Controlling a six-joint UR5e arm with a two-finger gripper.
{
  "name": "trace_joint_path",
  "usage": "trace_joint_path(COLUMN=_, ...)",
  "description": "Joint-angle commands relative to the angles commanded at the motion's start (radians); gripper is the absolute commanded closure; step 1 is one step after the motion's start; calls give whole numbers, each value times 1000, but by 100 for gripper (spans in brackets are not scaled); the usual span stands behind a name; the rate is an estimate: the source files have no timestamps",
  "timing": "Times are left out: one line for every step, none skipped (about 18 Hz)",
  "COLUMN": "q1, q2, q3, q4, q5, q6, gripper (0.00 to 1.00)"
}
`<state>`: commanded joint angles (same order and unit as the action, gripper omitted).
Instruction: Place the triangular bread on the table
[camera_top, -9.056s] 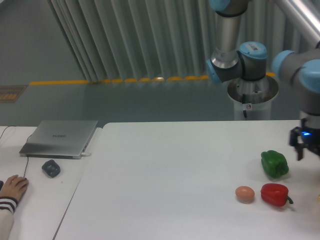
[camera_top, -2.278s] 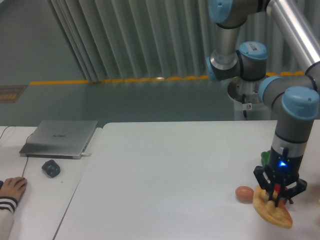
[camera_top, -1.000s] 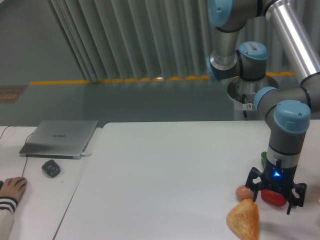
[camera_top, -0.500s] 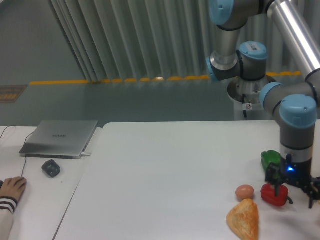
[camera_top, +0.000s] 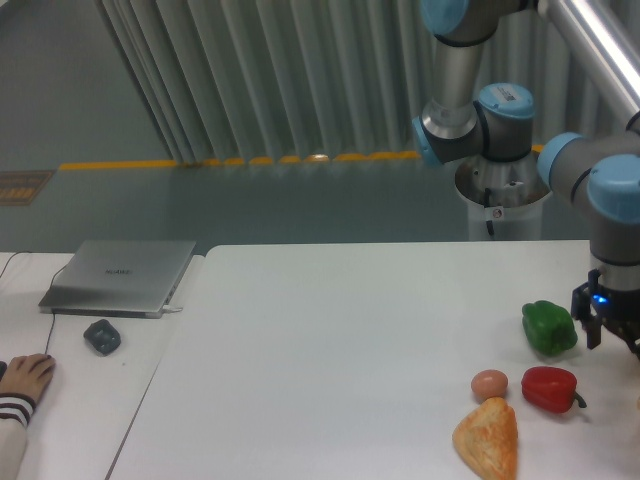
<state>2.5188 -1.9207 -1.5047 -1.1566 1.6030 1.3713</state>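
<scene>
**A:** Camera view shows you the gripper (camera_top: 612, 330) at the right edge of the frame, raised a little over the table (camera_top: 330, 350). It is partly cut off by the frame edge, but you can tell that its fingers are open. You can see that nothing hangs between them.

**B:** And where is the bread?

**A:** The bread (camera_top: 488, 438) lies flat on the white top, well apart from the fingers, below and to the side of them toward the near edge. I judge it is already put down, so your task looks finished or almost finished. It rests alone, not leaning on anything, with the egg (camera_top: 489, 385) just beside its upper end.

**B:** How many other things do you count?

**A:** One egg, one red pepper (camera_top: 550, 389) and one green pepper (camera_top: 549, 327). The green pepper sits just beside the fingers, and the red one is near, lower. On the narrow desk at the far side from the fingers there is one laptop (camera_top: 120, 275), one mouse (camera_top: 102, 336), and one person's hand (camera_top: 25, 376).
</scene>
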Motion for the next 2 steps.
trace_joint_path(q1=8, q2=9, q3=-8, q4=1, q5=0, q6=2, gripper=0)
trace_joint_path(q1=12, q2=15, q3=-11, q4=0, q5=-2, q6=2, gripper=0)
